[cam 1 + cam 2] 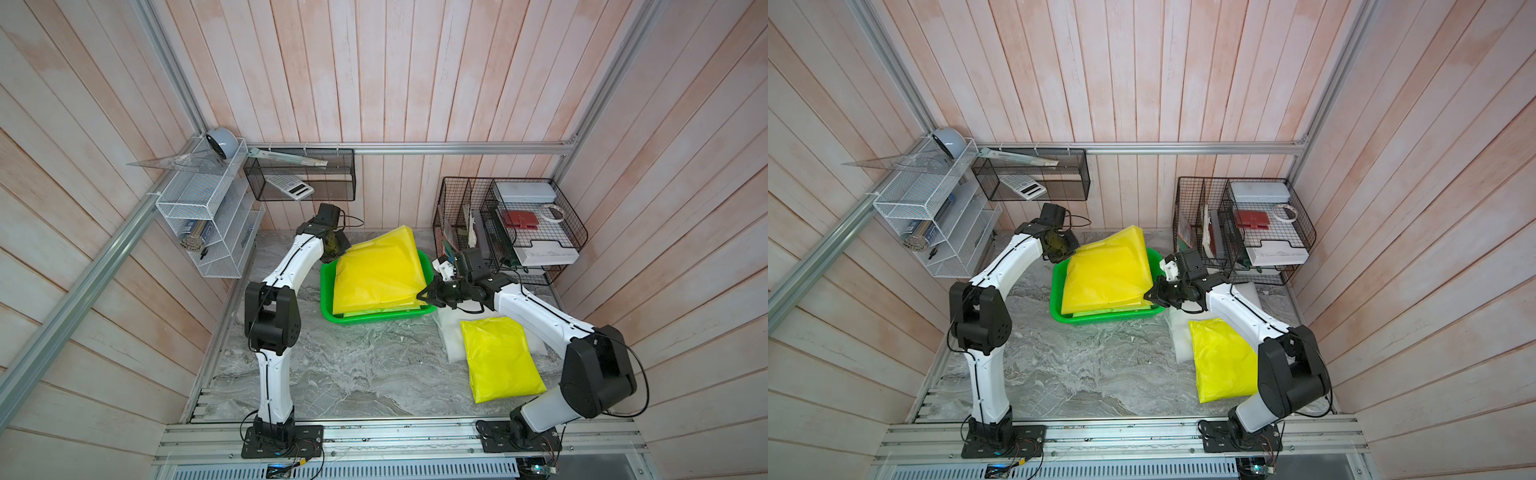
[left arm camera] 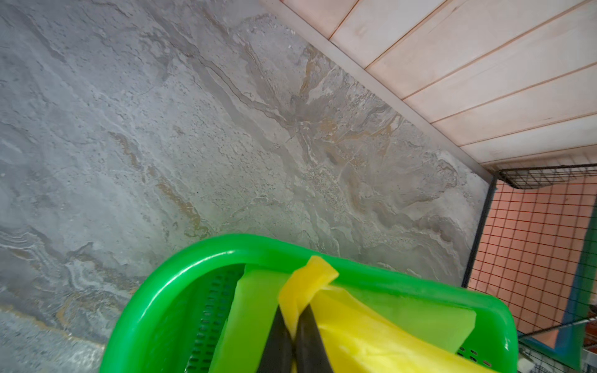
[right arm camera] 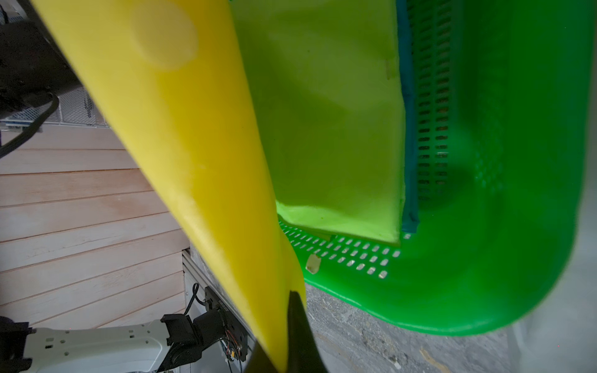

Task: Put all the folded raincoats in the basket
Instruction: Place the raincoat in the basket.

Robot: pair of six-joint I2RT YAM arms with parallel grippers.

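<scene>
Two arms worked over one table (image 1: 353, 374). There was one green basket (image 1: 374, 321) and two yellow folded raincoats, plus one lime-tinted folded piece (image 3: 323, 129) lying flat inside the basket.

From the left, the left arm rose from the front rail, bent at a high elbow and reached to the basket's far-left corner. The left gripper (image 2: 294, 326) pointed down, its fingers pinched on a corner of the held raincoat (image 1: 378, 274). That raincoat hung slanted over the basket, with its far corner above the back rim.

The right arm came from the front-right, elbow raised and forearm stretched leftward. The right gripper (image 1: 422, 296) was clamped on the same raincoat's near-right edge.

Further right, the spare raincoat (image 1: 498, 357) lay on a white packet (image 1: 451, 340), outside the basket.
</scene>
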